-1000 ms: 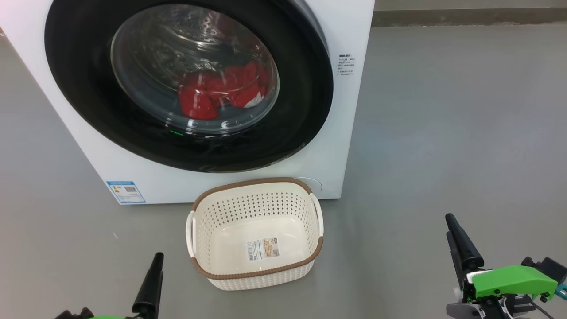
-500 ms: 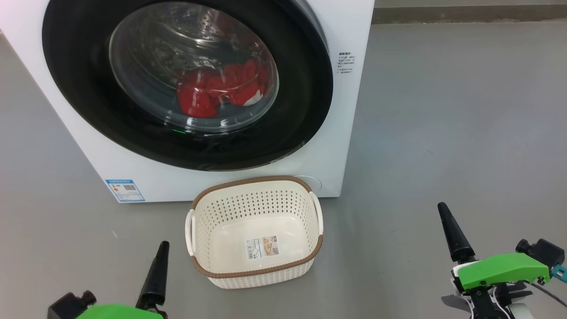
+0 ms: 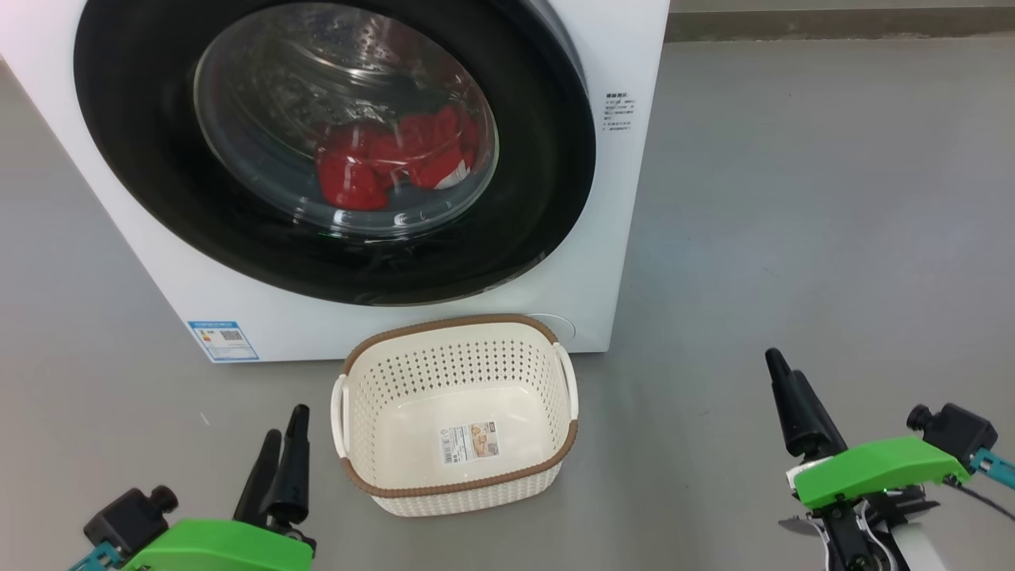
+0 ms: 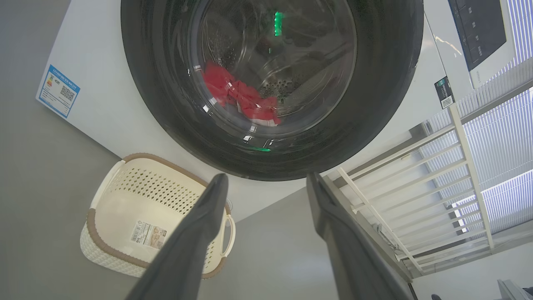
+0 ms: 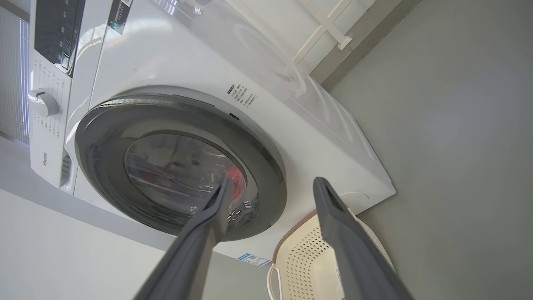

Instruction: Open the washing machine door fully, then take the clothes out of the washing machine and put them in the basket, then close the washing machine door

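Washing machine door (image 3: 547,182) is shut, ahead of both my pincers, with the clothes (image 3: 381,159) behind its glass. My left pincer (image 3: 285,424) and right pincer (image 3: 785,365) stand apart and empty. The basket (image 3: 460,323) sits between them; reaching forward, I may knock it away.

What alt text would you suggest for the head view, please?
A white front-loading washing machine with its round black door shut and red clothes visible through the glass, an empty cream basket on the grey floor before it. The left gripper and right gripper, both open, hover at the lower corners.
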